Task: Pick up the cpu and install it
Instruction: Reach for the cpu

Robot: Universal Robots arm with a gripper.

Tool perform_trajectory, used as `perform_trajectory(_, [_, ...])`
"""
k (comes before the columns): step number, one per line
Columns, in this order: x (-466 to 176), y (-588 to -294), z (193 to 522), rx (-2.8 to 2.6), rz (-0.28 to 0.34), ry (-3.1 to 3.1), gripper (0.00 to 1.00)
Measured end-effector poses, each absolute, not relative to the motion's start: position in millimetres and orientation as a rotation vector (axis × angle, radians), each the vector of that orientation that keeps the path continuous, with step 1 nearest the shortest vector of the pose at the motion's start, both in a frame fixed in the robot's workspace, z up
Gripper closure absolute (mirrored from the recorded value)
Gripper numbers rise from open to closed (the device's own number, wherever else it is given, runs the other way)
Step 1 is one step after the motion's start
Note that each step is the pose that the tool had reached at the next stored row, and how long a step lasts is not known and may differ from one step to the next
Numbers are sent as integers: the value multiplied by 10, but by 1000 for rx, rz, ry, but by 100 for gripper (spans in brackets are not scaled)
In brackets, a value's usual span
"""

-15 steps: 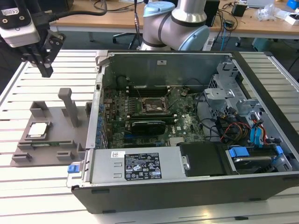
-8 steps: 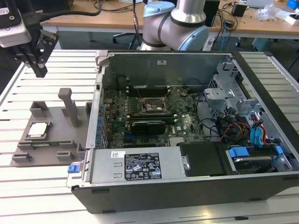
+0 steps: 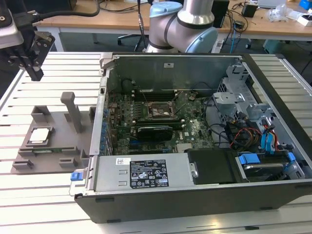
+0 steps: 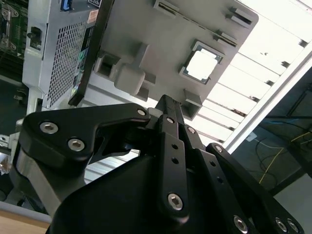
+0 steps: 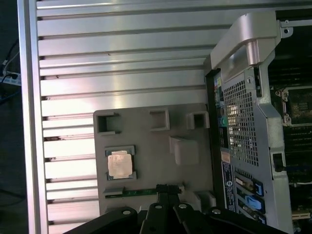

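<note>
Hovering at the exterior view's far left, the gripper point(image 3: 35, 73) has its fingers pressed together, empty. Nearer, the cpu point(image 3: 39, 136) lies flat on the grey fixture plate point(image 3: 63, 144), beside the open computer case point(image 3: 195, 190) to the exterior view's right.

above cpu point(image 3: 39, 135): open | post point(image 3: 73, 113) (upright) beside | case wall point(image 3: 101, 122) beyond
</note>
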State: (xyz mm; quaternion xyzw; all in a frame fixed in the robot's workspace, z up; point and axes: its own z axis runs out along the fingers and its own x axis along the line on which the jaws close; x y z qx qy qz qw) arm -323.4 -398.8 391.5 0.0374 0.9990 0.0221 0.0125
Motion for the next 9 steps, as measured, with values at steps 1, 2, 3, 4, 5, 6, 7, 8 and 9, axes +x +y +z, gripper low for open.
perform_trajectory(1, [-3247, -3989, 3914, 117, 69, 3114, 90])
perform_trajectory(2, [-3270, -3988, 3915, 117, 69, 3114, 90])
perform_trajectory(3, [-3295, -3988, 3914, 117, 69, 3114, 90])
perform_trajectory(4, [-3318, -3988, 3914, 117, 69, 3114, 90])
perform_trajectory(5, [-3331, -3988, 3914, 117, 69, 3114, 90])
perform_trajectory(6, [-3347, -3988, 3914, 117, 69, 3114, 90])
perform_trajectory(7, [-3365, -3989, 3913, 116, 69, 3114, 90])
perform_trajectory(8, [-3378, -3989, 3913, 117, 69, 3114, 90])
perform_trajectory(9, [-3402, -3988, 3913, 117, 69, 3114, 90])
